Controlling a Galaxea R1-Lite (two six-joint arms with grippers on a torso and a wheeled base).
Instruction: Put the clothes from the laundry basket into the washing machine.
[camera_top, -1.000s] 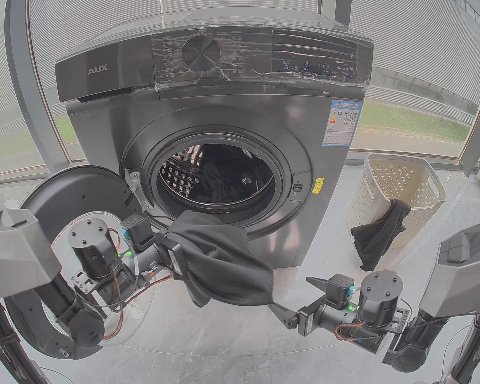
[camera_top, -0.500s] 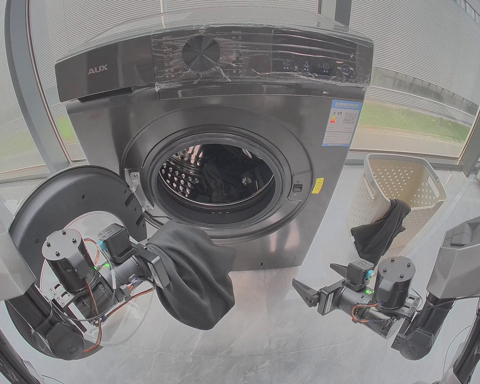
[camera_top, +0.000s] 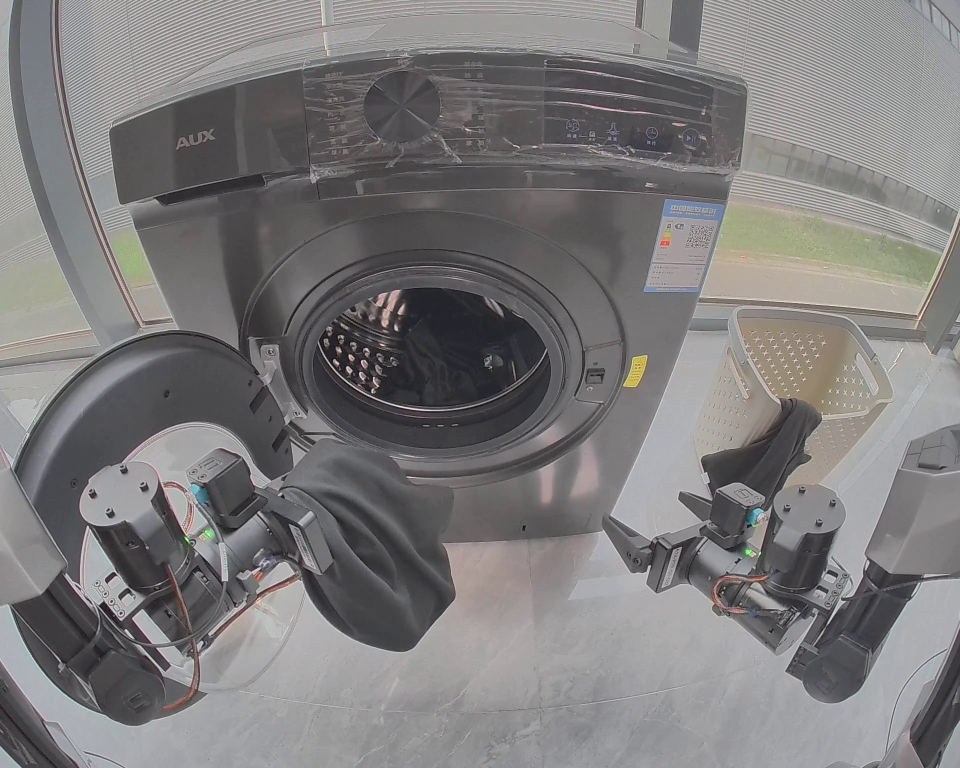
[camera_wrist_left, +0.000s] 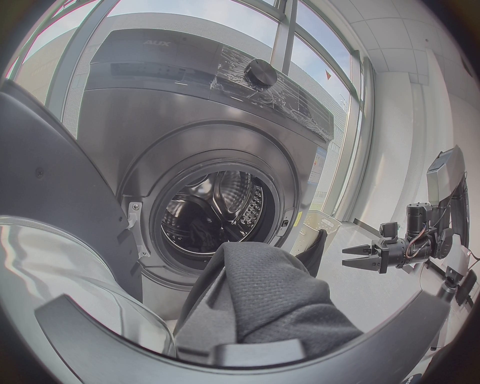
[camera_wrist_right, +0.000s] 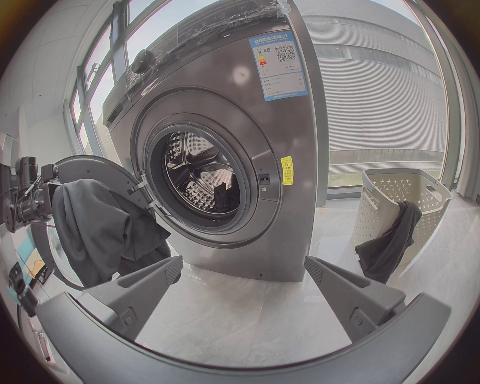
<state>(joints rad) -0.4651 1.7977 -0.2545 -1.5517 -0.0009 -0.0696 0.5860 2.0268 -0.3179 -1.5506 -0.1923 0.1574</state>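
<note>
Dark garment (camera_top: 375, 545) bunched in the left gripper (camera_top: 303, 532), clamped tight there and draped over it in one heavy fold. Held off the floor (camera_top: 520, 650), just below the lip of the drum opening (camera_top: 430, 355) at about 7 o'clock from it in the head view, close beside the open door (camera_top: 150, 400) of the washing machine (camera_top: 600, 250). Not yet inside. Right gripper (camera_top: 646, 508) spread wide with nothing in it, at about 4 o'clock from the opening, between the machine and the laundry basket (camera_top: 800, 350). Second dark garment (camera_top: 760, 470) slung over the basket's near rim, at about 3 o'clock from the machine, apart from both grippers. Dark shape (camera_top: 445, 365) already lying in the drum, too dim to name. Likely step in hand: raising the held cloth and carrying it in through the opening. Risks from here: loose lower fold hanging well beneath the grip, so apt to drag on the lip or snag on the hinge bracket (camera_top: 268, 372) at 9 o'clock of the opening if brought in too low. Let go too near the lip, likely to slump back out and drop to the floor. Door close at the arm's side, so little room to swing and a knock possible on a wide arc. Soft, limp load, so a shallow pinch liable to slip under the cloth's own weight.
</note>
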